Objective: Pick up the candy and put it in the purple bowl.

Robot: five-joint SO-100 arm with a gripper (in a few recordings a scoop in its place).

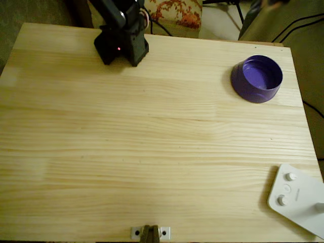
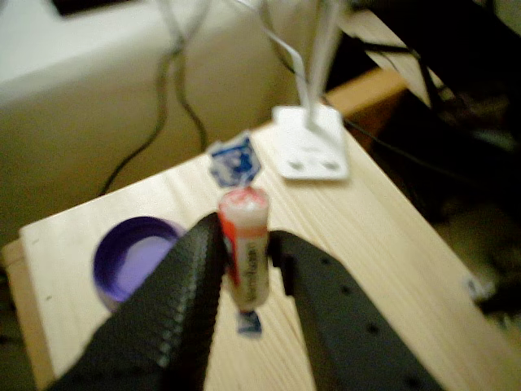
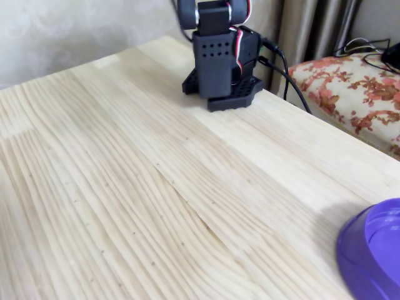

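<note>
Wrist view, left to right: the purple bowl (image 2: 134,261) sits low on the wooden bench (image 2: 391,269), near its left edge. Just right of it, the tool (image 2: 248,257) is closed on the candy (image 2: 244,248), black textured fingers (image 2: 183,293) pinching it from both sides. The candy stands upright in the grip, white body with red-orange band, one bluish twisted wrapper end (image 2: 234,159) sticking up, the other poking out below. It hangs above the bench, beside the bowl, not over it. Further right, a white device (image 2: 311,147) lies by the bench's far edge.

Overhead view: arm base (image 1: 121,43) at top left, the bowl top right with nothing inside it, white device with round knobs at bottom right corner.

Fixed view: arm base at the far edge, bowl rim at lower right corner.
</note>
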